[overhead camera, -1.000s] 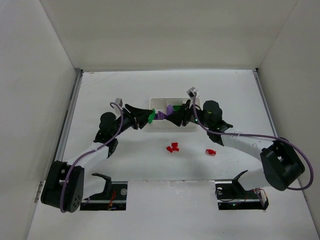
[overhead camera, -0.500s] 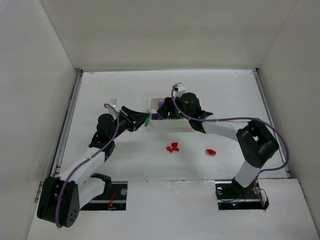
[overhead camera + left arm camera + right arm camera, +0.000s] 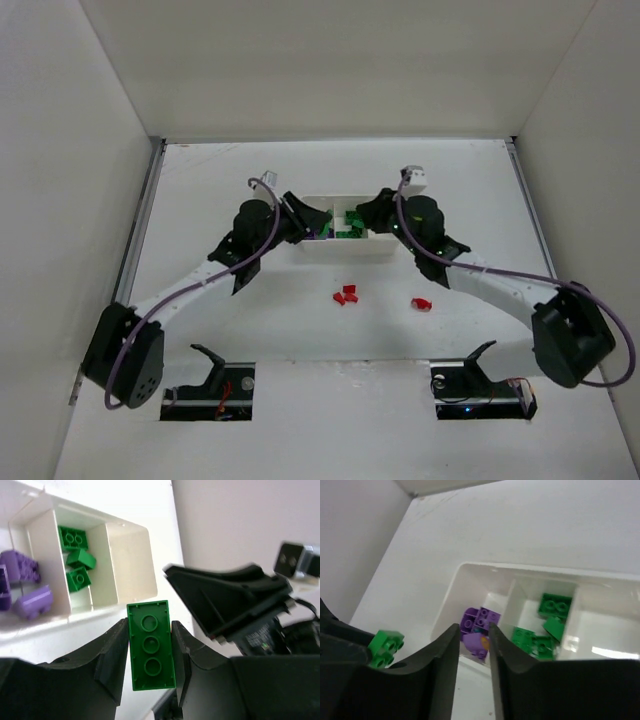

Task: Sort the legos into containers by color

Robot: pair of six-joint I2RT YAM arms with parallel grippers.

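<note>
Overhead view: both arms reach to the middle of the table and meet over the white tray.

- Left gripper: fingers clamped on the long sides of one green brick. The brick sits hollow side toward the wrist camera, three tubes in a row showing. It is held off the tray, just outside the rim at lower centre of the left wrist frame. The same brick shows at lower left in the right wrist view, between the dark left fingers.
- Right gripper: fingers stand a narrow gap apart with nothing between them. The purple bricks are seen through the gap, so the tips hover above the tray. From the left wrist, this gripper fills the right half of the frame.
- Tray, right wrist view:
  - The left-hand compartment holds the purple bricks.
  - The middle compartment holds the green bricks. Four or so lie loose there, one tilted.
  - The right-hand compartment shows only a white floor.
- Left wrist view agrees: purple at far left, green next, and the compartment nearest the held brick bare.
- Red bricks: a small cluster on the table below the tray in the overhead frame. A lone red brick lies apart to its right. Both are well clear of the tray and the grippers.
</note>
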